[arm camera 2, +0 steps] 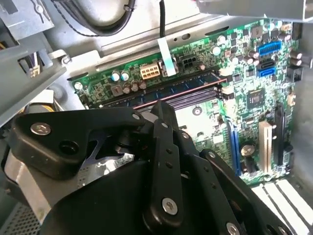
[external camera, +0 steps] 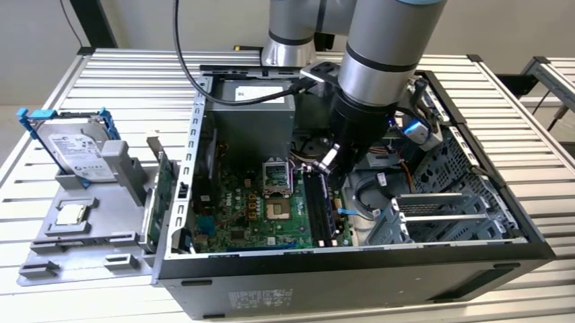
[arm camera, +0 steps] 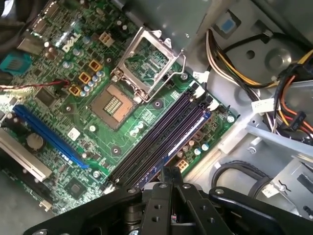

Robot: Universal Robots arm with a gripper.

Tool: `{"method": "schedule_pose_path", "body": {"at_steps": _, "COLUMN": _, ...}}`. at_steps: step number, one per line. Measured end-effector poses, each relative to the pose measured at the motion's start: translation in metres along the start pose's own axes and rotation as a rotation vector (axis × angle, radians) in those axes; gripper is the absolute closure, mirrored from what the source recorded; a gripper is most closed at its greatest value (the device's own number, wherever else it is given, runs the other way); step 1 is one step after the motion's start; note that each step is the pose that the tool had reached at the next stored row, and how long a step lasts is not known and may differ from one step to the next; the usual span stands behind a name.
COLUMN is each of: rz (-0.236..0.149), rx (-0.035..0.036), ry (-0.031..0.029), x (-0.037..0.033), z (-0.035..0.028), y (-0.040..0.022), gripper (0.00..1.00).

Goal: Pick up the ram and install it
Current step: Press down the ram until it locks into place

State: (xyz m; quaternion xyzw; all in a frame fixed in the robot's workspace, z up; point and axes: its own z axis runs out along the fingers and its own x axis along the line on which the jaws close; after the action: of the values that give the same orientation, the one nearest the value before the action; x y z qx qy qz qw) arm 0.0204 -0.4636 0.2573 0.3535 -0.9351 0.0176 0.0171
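Observation:
The ram point(external camera: 313, 208) is a slim dark stick standing on edge in the memory slots point(arm camera: 168, 129) of the motherboard point(external camera: 252, 222), inside the open computer case point(external camera: 359, 276). In the second wrist view the ram point(arm camera 2: 188, 93) shows as a long thin strip with a reddish top edge. My gripper point(external camera: 330, 168) reaches down into the case, its black fingers point(arm camera 2: 164, 122) pressed together. Their tips sit at one end of the slot row in the first wrist view and around its middle in the second, gripper point(arm camera: 171, 172) just over the ram point(arm camera: 156, 152). I cannot tell whether they touch it.
The open processor socket point(arm camera: 112, 103) lies beside the slots. Bundled cables point(arm camera: 279, 103) and a metal drive cage point(external camera: 449, 215) crowd the case's other side. Outside the case, at the exterior view's left, a grey tray point(external camera: 81, 235) carries a hard drive point(external camera: 77, 148), a silver chip point(external camera: 70, 214) and a green card point(external camera: 161, 202).

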Motion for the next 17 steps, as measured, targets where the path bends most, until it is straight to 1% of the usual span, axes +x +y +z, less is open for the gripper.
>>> {"method": "schedule_pose_path", "body": {"at_steps": 4, "rz": -0.042, "rx": 0.0053, "ry": 0.0021, "x": 0.0, "z": 0.0, "y": 0.0, "gripper": 1.0}}
{"method": "schedule_pose_path", "body": {"at_steps": 17, "rz": -0.189, "rx": 0.0191, "ry": 0.0051, "x": 0.0, "z": 0.0, "y": 0.0, "gripper": 1.0}}
